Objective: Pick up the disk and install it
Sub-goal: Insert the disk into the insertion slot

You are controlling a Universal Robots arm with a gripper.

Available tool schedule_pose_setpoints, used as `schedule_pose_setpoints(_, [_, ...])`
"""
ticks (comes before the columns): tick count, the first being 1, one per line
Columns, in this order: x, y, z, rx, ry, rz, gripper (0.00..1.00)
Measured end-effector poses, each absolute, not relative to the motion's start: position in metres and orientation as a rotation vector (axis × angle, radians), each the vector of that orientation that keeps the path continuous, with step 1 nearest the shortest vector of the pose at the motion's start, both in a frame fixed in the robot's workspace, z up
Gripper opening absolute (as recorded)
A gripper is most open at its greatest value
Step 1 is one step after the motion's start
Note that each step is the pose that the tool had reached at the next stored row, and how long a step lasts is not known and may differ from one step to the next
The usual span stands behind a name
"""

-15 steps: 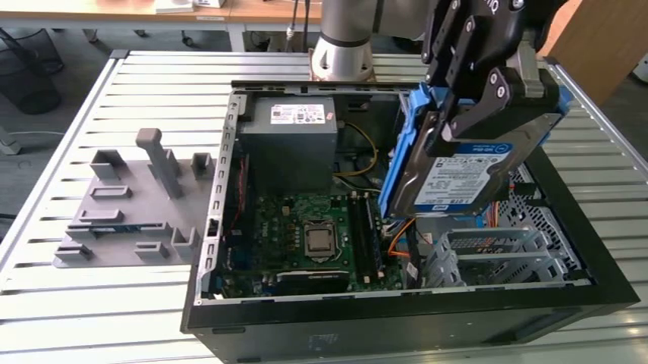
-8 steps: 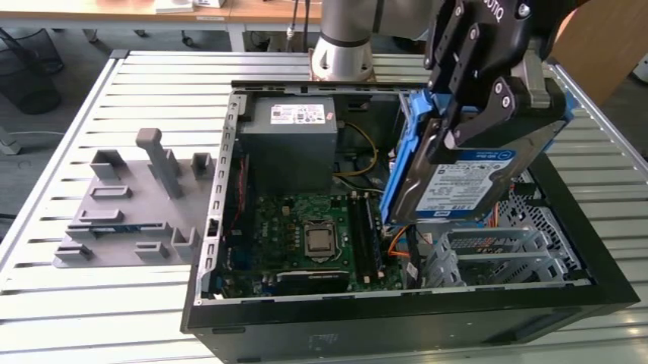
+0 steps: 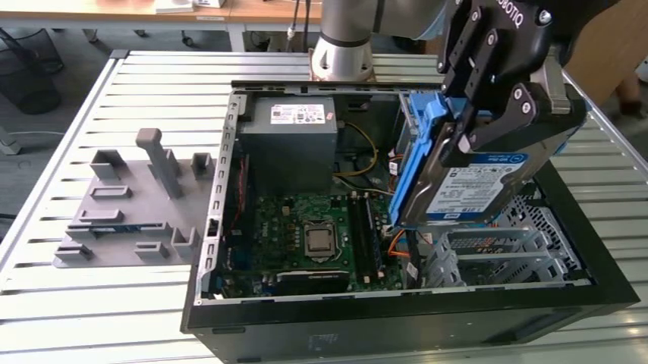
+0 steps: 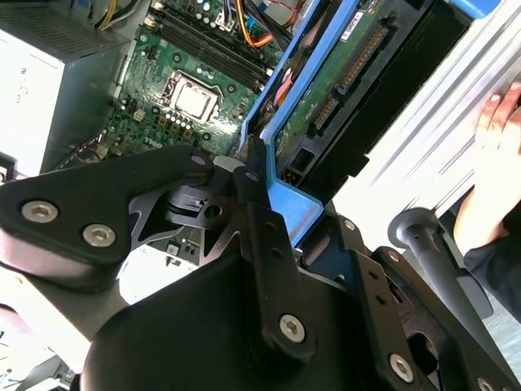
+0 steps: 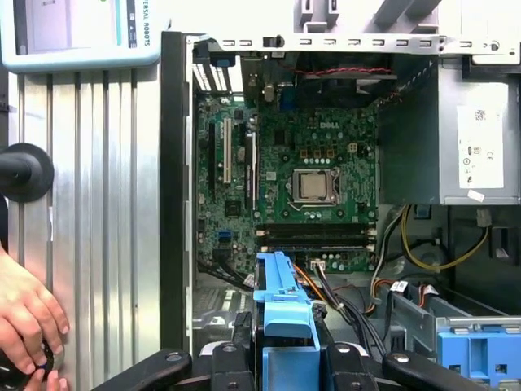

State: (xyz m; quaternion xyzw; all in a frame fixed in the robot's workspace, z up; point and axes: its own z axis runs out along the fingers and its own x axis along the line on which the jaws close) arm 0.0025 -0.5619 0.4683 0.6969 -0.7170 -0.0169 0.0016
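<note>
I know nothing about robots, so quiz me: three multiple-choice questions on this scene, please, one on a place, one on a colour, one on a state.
1. Where is the disk?
A) on a shelf
B) held over the open computer case
C) on the floor

2. What colour is the bracket framing it?
A) red
B) green
C) blue

3. How is the tool?
A) shut on the disk
B) open and empty
C) folded away

Answers: B, it hangs over the case; C, blue plastic edges it; A, it clamps the disk's sides.
</note>
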Motion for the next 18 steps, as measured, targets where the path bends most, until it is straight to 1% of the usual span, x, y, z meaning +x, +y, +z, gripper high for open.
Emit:
schedule_pose_setpoints(7, [0.003, -0.572, 0.466, 2.187, -2.250, -0.052, 0.36])
schedule_pose_setpoints(18, [0.020, -0.572, 0.464, 2.187, -2.250, -0.052, 0.36])
